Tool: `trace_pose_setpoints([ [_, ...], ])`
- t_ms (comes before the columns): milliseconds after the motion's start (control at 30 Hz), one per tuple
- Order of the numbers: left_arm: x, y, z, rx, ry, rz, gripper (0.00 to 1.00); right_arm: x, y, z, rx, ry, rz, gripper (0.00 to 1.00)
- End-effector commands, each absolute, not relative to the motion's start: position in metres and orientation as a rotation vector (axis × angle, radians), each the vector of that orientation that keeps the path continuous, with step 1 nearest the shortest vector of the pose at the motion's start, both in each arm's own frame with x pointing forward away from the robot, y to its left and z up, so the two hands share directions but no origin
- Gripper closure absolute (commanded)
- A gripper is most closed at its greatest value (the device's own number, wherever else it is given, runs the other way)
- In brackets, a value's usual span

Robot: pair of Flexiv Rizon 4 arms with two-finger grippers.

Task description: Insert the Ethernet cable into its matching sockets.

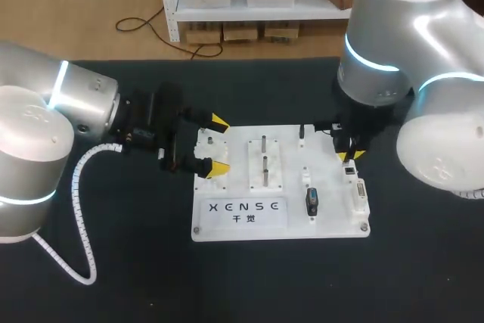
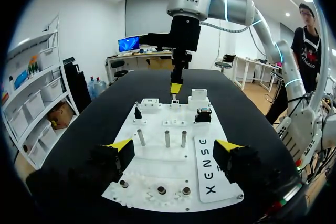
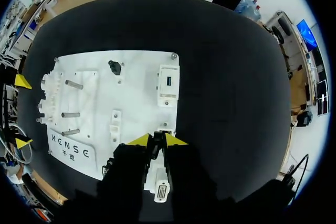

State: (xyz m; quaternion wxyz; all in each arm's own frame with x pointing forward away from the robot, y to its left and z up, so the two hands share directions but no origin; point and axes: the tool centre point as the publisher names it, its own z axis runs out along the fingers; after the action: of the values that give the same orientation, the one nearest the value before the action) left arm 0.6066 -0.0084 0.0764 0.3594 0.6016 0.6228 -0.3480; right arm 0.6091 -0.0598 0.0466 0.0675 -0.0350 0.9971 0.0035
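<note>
This is a robotics lab. Its left arm (image 1: 76,104) at 9 o'clock and right arm (image 1: 401,28) at 2 o'clock flank a socket board (image 1: 293,194)

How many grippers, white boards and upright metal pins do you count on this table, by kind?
Grippers: 2 (left gripper, right gripper)
White board: 1
Upright metal pins: 3
Total: 6

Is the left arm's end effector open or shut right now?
Open. The left end effector has its yellow fingertips wide apart over the white board, with nothing clamped between them.
</note>
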Motion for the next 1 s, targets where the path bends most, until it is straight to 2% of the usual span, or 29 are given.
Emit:
trace_pose_setpoints([
  [33, 0.605, -0.007, 0.075, 1.547, 1.599, -0.896, 0.0, 0.607, -0.061, 0.044, -0.099, 3.001, 0.016, 1.0],
  [1000, 0.605, -0.007, 0.075, 1.547, 1.599, -0.896, 0.0, 0.608, -0.073, 0.031, -0.075, 3.018, 0.026, 1.0],
])
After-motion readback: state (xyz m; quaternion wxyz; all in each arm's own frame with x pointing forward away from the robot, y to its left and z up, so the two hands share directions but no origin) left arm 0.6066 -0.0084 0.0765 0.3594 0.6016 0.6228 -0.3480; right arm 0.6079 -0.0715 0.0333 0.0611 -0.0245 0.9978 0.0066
